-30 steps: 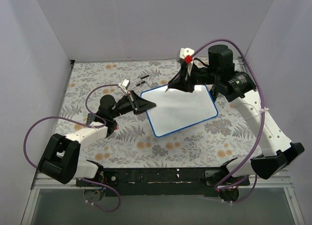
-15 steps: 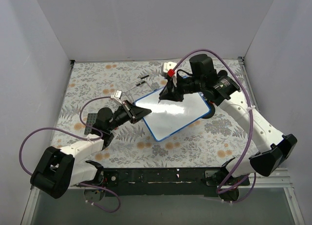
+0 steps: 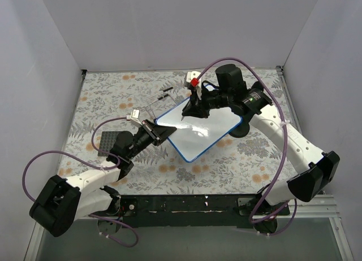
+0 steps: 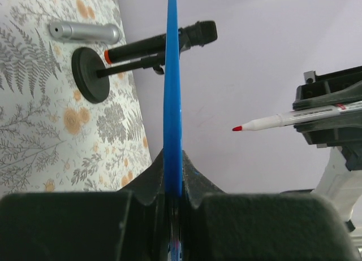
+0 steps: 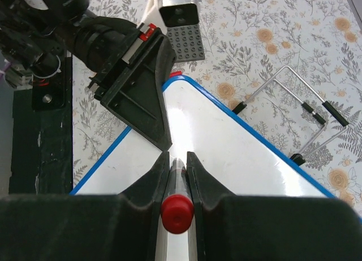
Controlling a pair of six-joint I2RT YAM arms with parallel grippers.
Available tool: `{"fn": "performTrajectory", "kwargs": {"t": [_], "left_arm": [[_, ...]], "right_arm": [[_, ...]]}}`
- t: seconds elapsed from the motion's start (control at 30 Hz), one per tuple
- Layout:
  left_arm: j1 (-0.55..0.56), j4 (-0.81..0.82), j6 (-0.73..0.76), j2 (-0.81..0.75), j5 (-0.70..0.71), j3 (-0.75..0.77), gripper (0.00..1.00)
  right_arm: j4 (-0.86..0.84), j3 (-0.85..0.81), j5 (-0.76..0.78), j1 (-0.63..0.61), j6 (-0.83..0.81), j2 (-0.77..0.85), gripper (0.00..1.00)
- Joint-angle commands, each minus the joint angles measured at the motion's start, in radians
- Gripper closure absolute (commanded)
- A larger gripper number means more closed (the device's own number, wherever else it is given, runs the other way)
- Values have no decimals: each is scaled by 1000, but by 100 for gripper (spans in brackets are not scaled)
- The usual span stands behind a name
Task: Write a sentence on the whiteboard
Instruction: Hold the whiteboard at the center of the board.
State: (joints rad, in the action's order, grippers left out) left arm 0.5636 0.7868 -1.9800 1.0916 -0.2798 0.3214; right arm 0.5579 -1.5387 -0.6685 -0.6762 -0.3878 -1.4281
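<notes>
— Where is the whiteboard [image 3: 206, 131] sitting?
— It is lying slantwise at the centre of the top view, over the floral cloth [image 3: 107, 97]. The left gripper [image 3: 162, 132] is clenching its blue rim at the left corner.
— And the right gripper [image 3: 190, 108]?
— It is grasping a red-tipped marker [image 4: 283, 121] near the board's upper edge, with the tip hanging apart from the surface.

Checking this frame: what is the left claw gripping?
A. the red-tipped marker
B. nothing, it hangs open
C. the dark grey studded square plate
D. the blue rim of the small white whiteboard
D: in the left wrist view the left claw is shut on the blue rim of the small white whiteboard, while the red-tipped marker sits in the right claw.
</notes>
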Motion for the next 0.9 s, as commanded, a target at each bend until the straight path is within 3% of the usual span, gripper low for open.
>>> {"fn": "performTrajectory", "kwargs": {"t": [0.0,0.1,0.23,0.4,0.87], "left_arm": [[22,75,-49,-61,159,1,100],[28,78,-46,-44,154,8,100],[33,57,-30,-61,140,10,100],[33,-4,1,-145,165,-27,100],[33,3,4,-223,195,-87,100]], "right_arm": [[-82,-20,62,-2,76,-8,99],[-79,-23,57,-2,67,0,99],[37,-70,18,10,-66,37,99],[43,-28,-71,81,-60,90,99],[33,-3,-221,121,-36,80,99]]}}
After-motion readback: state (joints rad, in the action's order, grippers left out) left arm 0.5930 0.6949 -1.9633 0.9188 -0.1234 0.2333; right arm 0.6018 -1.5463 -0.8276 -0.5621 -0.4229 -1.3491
